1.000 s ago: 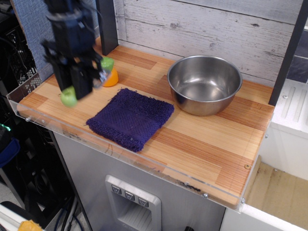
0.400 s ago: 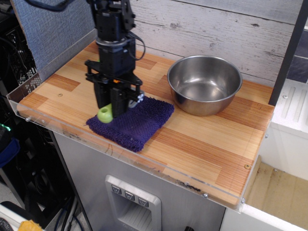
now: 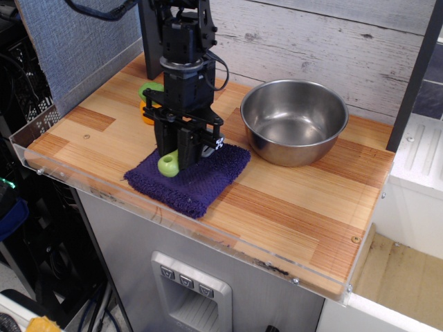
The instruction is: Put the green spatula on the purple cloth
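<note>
The purple cloth lies flat near the front edge of the wooden counter, left of centre. My black gripper stands upright over the cloth's left half, shut on the green spatula. Only the lime-green handle end with its hole shows below the fingers, right at the cloth's surface; I cannot tell whether it touches. The grey blade partly shows to the right of the fingers, behind them.
A steel bowl stands to the right of the cloth. An orange toy with a green top sits behind the gripper at the back left. A clear acrylic lip runs along the counter's front edge. A dark post stands at the back.
My gripper has carried the spatula from the counter's left end rightward over the cloth, and it now stands a little further right, low over the cloth.
</note>
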You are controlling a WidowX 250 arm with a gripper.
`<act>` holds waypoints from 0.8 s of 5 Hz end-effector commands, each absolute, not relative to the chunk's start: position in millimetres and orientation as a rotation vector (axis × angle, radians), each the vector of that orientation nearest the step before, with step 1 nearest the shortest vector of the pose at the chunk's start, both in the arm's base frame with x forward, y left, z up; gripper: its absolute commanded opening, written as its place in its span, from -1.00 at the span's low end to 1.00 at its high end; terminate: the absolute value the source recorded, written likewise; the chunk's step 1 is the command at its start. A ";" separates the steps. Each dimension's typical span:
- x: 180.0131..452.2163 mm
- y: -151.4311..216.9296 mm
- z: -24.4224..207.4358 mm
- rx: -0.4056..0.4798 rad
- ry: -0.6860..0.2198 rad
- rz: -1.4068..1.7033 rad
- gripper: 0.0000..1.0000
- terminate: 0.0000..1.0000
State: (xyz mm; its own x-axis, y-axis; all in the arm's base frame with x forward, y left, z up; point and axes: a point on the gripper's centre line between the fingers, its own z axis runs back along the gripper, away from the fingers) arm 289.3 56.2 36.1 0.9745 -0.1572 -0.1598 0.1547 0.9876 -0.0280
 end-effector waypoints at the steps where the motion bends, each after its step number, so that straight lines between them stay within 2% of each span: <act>1: 291.3 47.5 55.6 -0.019 0.137 -0.168 1.00 -1.00; 2: 291.5 43.4 64.4 -0.025 0.136 -0.200 1.00 -1.00; 3: 291.4 43.3 83.5 -0.012 0.115 -0.208 1.00 -1.00; 4: 284.7 46.1 124.4 0.048 0.003 -0.178 1.00 -1.00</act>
